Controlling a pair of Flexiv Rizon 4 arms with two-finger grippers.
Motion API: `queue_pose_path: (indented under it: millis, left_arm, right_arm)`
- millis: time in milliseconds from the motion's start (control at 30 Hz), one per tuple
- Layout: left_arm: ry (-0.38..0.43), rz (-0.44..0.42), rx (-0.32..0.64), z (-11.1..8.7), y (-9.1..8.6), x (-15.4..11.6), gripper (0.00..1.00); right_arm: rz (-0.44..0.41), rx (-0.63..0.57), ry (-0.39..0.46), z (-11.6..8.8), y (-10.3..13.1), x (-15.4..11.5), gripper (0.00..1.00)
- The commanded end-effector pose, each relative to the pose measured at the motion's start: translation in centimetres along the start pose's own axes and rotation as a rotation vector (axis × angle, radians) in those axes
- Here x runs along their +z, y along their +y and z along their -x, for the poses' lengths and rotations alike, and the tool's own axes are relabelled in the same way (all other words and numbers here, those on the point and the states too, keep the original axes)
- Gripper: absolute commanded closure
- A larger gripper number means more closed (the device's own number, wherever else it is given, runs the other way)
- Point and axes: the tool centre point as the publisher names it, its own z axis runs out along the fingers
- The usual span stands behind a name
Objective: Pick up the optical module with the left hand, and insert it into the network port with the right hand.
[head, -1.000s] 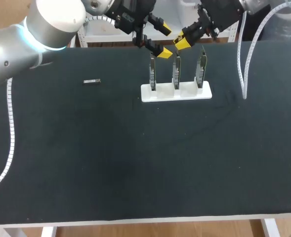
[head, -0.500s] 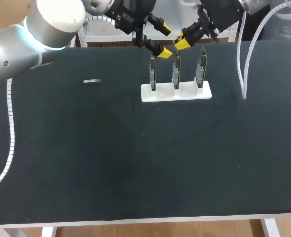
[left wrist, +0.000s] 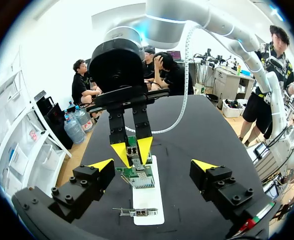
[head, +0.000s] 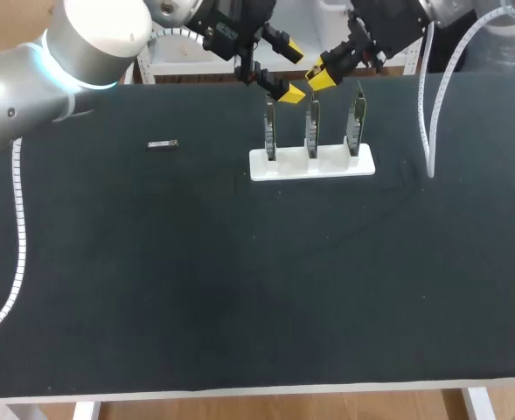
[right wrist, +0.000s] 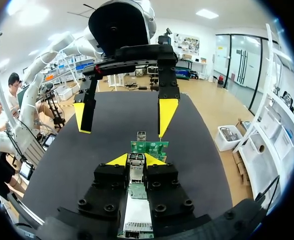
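Note:
My right gripper (right wrist: 136, 159) is shut on a small silver optical module (right wrist: 136, 167), held just short of a green circuit board (right wrist: 149, 146) that carries the network port. In the head view this right gripper (head: 321, 75) hovers above the middle board (head: 311, 127) of three standing upright in a white stand (head: 312, 164). My left gripper (head: 285, 73) hangs open right beside it, over the left board (head: 270, 129), with nothing between its fingers. From the left wrist view, the left gripper (left wrist: 151, 165) straddles the boards (left wrist: 137, 176), facing the right gripper (left wrist: 133, 150).
A second small module (head: 163, 144) lies flat on the black table (head: 240, 280), left of the stand. A white cable (head: 430, 114) hangs from the right arm down to the table, right of the stand. The stand's white base (left wrist: 149, 202) extends under the left gripper.
The right gripper has stayed in place. The left arm has kept still.

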Motion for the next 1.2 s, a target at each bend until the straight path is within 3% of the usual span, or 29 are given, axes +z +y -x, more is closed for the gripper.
queue_pose_path:
  millis: [33,633,1200]
  left_arm:
    - [0.004,0.001,-0.001,0.1,0.0,0.0,0.0]
    - [0.004,0.001,-0.001,0.1,0.0,0.0,0.0]
    - [0.004,0.001,-0.001,0.1,0.0,0.0,0.0]
  right_arm:
    - [0.004,0.002,-0.002,-0.3,-0.2,0.1,1.0]
    - [-0.001,-0.02,0.0,0.7,-0.5,-0.1,1.0]
    - [0.009,0.0,0.012,0.0,-0.9,0.3,1.0]
